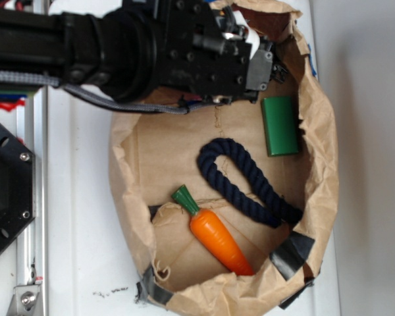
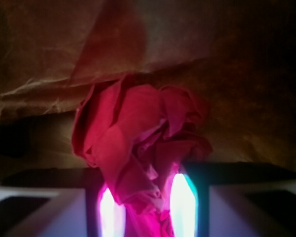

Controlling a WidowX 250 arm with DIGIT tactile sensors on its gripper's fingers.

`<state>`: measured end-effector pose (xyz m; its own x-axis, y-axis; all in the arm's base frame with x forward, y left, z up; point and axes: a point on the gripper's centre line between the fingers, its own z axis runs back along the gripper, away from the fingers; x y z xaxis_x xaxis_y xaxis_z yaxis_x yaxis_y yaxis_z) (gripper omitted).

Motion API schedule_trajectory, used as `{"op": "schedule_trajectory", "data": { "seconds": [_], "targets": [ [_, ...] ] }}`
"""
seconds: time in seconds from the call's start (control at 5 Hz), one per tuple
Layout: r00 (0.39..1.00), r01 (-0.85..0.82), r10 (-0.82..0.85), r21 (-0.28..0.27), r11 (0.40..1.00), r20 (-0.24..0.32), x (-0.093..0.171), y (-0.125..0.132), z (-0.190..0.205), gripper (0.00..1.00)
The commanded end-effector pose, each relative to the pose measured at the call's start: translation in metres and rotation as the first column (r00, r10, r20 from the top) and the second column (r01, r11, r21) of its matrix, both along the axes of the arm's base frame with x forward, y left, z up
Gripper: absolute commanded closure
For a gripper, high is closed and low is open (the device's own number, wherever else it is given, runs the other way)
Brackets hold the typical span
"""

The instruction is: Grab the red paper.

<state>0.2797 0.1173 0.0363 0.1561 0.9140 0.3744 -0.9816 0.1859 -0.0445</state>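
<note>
- Red paper (image 2: 140, 143), crumpled and rose-like, fills the wrist view, its lower folds sitting right between the claw (image 2: 148, 205) fingers.
- Claw looks closed on the wad: both fingertips (image 2: 183, 200) press against the paper's sides, glowing pink where light comes through.
- Behind it rises the brown wall of the paper bag (image 1: 319, 131), so the paper is in the bag's far corner.
- From the exterior view the arm (image 1: 118, 46) covers that corner; the red paper itself cannot be seen there.
- Further along the bag floor lie a green block (image 1: 280, 125), a dark blue rope (image 1: 247, 181) and an orange toy carrot (image 1: 217, 238), the last two well apart from the claw.
- My read: the pinch has only the lower folds, so keep the squeeze firm and lift straight up, clear of the bag wall, or the thin paper may slip out.
</note>
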Motion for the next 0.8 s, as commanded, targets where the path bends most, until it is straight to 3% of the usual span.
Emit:
{"op": "schedule_trajectory", "data": {
  "seconds": [0.0,0.2,0.4,0.6],
  "targets": [
    [0.922,0.333,-0.313,-0.055,0.941,0.228,0.034,-0.033,0.055,1.00],
    [0.903,0.410,-0.385,-0.115,0.905,0.191,0.032,-0.052,0.070,1.00],
    [0.903,0.426,-0.386,-0.271,0.863,0.190,0.024,-0.066,0.088,1.00],
    [0.922,0.381,-0.377,-0.392,0.837,0.089,0.010,-0.074,0.099,1.00]
  ]
}}
